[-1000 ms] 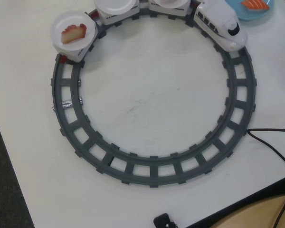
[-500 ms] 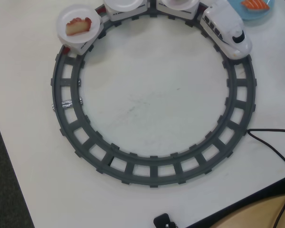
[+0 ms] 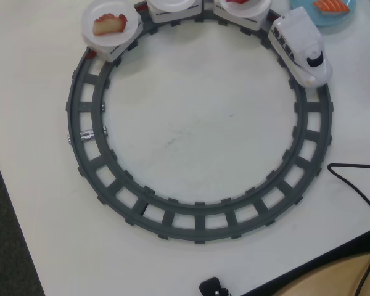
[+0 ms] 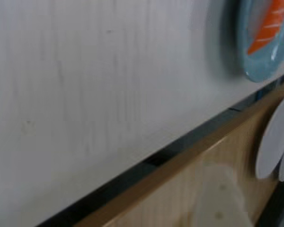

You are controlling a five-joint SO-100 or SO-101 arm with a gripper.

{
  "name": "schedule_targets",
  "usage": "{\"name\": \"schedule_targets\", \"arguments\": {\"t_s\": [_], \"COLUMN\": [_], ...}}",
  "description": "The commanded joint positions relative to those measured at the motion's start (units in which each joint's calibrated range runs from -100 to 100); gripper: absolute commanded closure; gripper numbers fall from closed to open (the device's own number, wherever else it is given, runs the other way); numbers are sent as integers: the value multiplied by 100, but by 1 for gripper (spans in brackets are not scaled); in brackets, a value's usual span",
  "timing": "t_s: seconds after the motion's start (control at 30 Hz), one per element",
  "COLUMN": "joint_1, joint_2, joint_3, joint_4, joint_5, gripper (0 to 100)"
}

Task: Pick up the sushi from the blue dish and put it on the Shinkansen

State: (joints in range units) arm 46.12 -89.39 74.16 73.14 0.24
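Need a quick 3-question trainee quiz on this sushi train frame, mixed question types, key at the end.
1. True or false: the sushi lies on the blue dish in the overhead view.
2. Multiple choice: in the overhead view, the Shinkansen sits on the track's A) bottom edge B) upper right C) far left.
3. Fill in: the plate at upper left carries a tan-and-red ____.

Key: 1 true; 2 B; 3 piece. The gripper shows in neither view.

White table (image 3: 191, 129), dark floor (image 3: 6, 246)
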Motion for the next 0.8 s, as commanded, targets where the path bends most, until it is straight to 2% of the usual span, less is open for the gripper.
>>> {"name": "schedule_targets", "arguments": {"t_s": [0.0,0.23,0.47,0.6,0.77], "joint_1": [-8,9,1,-123,-440], "joint_2": [951,3891,7340,9043,10555], "joint_3": [-997,-2954,-5809,-7317,-8493], "joint_4": [16,-18,24,24,33], "joint_5": [-34,-60,-1235,-1460,-1471], "gripper": [66,66,66,66,66]}}
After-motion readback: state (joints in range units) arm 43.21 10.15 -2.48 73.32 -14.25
